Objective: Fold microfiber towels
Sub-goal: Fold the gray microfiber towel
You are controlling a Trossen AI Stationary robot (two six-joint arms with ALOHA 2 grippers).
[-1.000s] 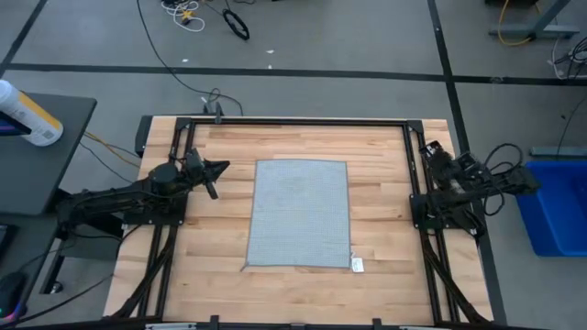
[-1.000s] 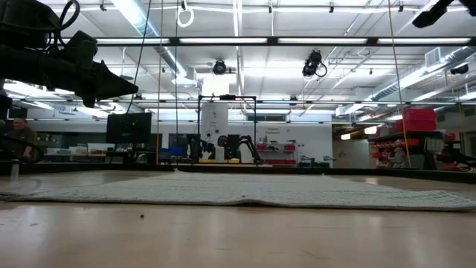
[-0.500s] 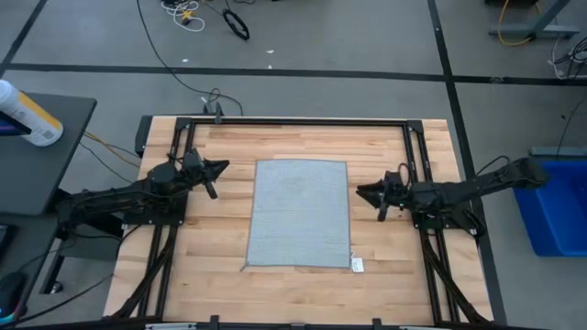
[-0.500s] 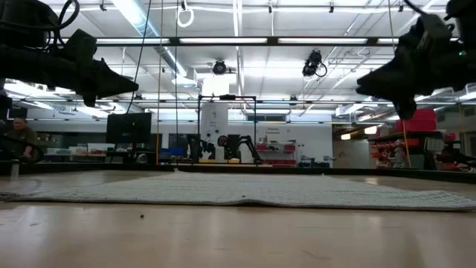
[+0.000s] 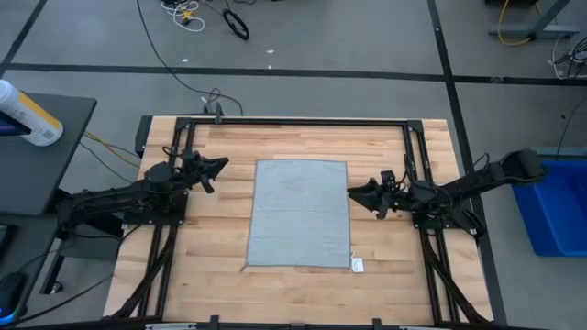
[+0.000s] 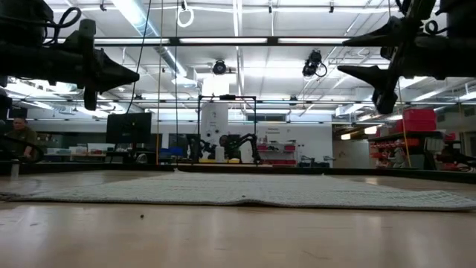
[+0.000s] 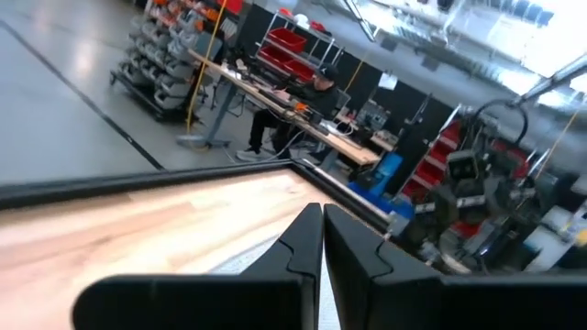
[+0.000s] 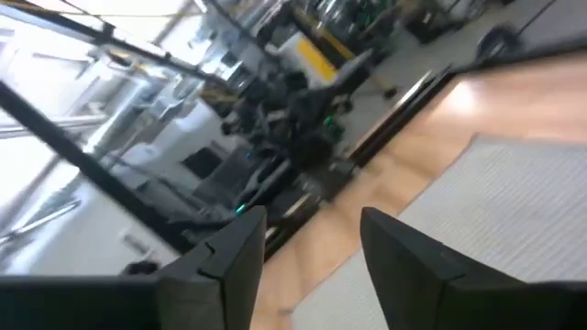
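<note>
I am lining up for the first fold of the microfiber towel (image 5: 301,214), which is lying flat and unfolded on the worktop (image 5: 229,257), between my two grippers. To do this well I am judging that I should bring each gripper down onto a corner on its own side, pinch only the top layer of cloth without dragging it, and carry both corners across together so the edges meet square; the small white tag (image 5: 357,265) is sitting at the corner nearest my right arm's base. My right gripper (image 5: 357,194) is hovering just beside the towel's edge, fingers (image 8: 404,261) spread apart, holding and touching nothing. My left gripper (image 5: 218,167) is hanging above the worktop, a little apart from the opposite edge, fingers (image 7: 312,243) pressed together and empty
</note>
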